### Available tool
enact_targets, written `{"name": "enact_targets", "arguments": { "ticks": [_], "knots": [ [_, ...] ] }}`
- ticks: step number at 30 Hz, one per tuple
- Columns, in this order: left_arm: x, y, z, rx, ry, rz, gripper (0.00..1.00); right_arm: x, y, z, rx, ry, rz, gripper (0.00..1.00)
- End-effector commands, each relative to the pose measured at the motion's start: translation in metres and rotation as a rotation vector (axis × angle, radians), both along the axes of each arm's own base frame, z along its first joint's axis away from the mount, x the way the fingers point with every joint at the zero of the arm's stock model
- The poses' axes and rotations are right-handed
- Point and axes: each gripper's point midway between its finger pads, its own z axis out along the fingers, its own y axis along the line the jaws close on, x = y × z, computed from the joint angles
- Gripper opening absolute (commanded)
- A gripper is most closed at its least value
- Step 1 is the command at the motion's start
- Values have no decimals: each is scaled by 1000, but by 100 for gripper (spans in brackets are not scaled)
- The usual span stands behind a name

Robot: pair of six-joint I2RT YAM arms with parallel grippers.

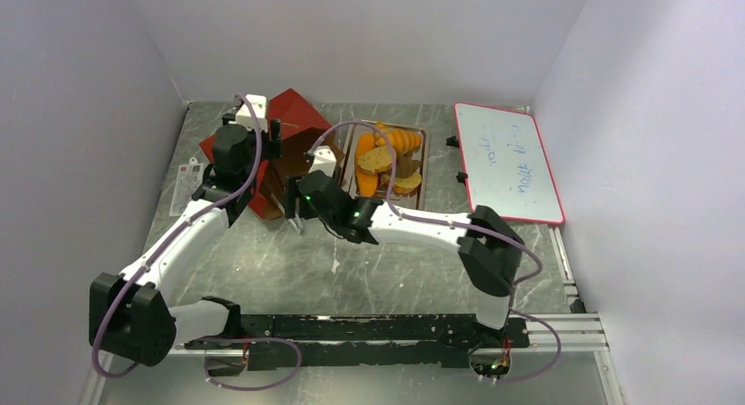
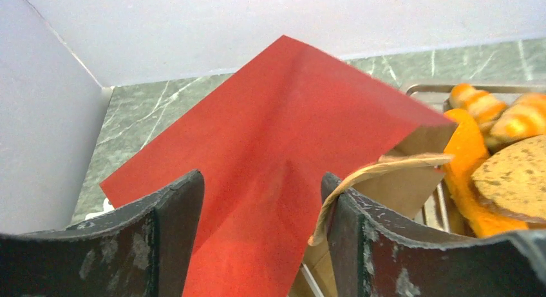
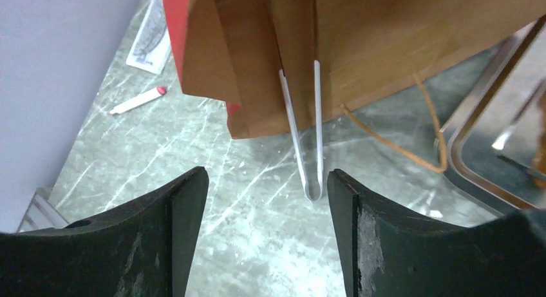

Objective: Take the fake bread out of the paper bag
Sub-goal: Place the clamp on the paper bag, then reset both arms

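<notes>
Item: fake bread [image 1: 386,155], golden pieces heaped on the metal tray [image 1: 425,163], outside the paper bag [image 1: 299,115]. Bag: red, tilted open on the tabletop [image 1: 351,273], just left of the tray. I read the left jaws parted wide at its red panel, pinching nothing; right jaws parted, empty, facing the bag's brown inside.

White arms [image 1: 180,240] carry black joints [image 1: 132,319], purple cables [image 1: 259,150].

You can see one red paper bag [image 1: 294,115], one silver tray [image 1: 424,159], one whiteboard [image 1: 505,159] on the far right, and one pair of white tongs [image 3: 313,195]. At least four pieces of fake bread [image 1: 400,140] are piled on the tray.
</notes>
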Motion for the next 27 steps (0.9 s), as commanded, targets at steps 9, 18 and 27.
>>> {"name": "enact_targets", "arguments": {
  "ticks": [9, 18, 27],
  "knots": [
    [-56, 15, 72, -180, -98, 95, 73, -2, -160, 44, -174, -176, -394, 91],
    [-92, 35, 55, -250, -60, 180, 67, 8, -291, 47, -256, -198, -682, 100],
    [-103, 40, 33, -253, -14, 201, 66, -1, -349, 70, -298, -199, -898, 100]
  ]
}}
